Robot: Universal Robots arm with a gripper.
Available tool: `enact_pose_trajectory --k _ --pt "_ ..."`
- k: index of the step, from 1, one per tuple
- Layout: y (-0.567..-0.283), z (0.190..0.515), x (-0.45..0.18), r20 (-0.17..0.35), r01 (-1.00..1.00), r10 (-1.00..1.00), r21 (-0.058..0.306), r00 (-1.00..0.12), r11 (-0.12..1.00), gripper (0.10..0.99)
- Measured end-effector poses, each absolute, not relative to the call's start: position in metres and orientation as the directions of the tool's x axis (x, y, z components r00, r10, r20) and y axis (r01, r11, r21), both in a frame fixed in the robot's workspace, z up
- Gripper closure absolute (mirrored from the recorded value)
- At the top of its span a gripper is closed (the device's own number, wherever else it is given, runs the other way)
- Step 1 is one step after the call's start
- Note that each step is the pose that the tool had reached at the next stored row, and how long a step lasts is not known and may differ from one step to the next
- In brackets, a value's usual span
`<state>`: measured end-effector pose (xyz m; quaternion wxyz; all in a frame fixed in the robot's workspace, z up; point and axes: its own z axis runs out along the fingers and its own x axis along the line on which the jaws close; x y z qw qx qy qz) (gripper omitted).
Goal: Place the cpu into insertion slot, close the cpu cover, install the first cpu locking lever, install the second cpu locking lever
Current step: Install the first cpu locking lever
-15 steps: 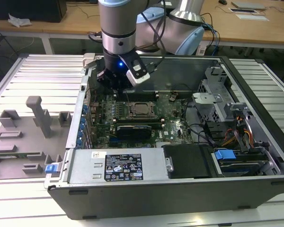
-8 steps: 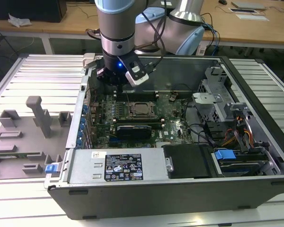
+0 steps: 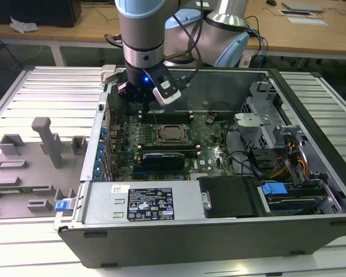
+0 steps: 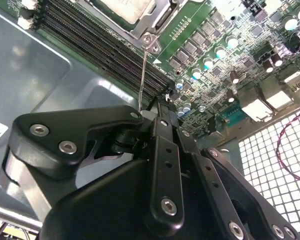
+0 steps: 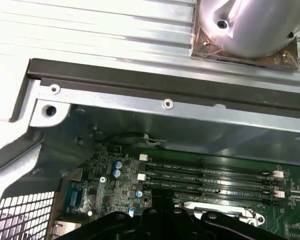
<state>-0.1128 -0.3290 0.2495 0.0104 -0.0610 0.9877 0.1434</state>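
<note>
Step in hand, as I judge it: a cpu locking lever.

Exterior view: cpu (image 3: 172, 133) sits in the insertion slot (image 3: 160, 139) at board centre. Gripper (image 3: 145, 105) hangs at about 11 o'clock from the socket, over the memory slots (image 3: 164, 118).

Second wrist view: cpu cover (image 4: 157, 20) looks folded down around the chip. The fingers look closed on the free end of the thin wire locking lever (image 4: 142, 75), which runs back to a pivot at the cover's corner (which of the two levers, cannot tell).

To do it well: pinch firmly, sweep along the lever's own arc, then nudge it sideways under its catch. The wire looks springy and may slip out.
</note>
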Motion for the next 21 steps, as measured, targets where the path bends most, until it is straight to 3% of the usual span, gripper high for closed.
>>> enact_pose_trajectory --k 15,21 --pt "-0.329 0.249 -0.075 -0.041 -0.122 -0.115 0.282 -0.993 0.952 0.98" --pt "-0.329 0.248 -0.075 -0.124 -0.142 -0.112 0.262 -0.986 0.955 0.98"
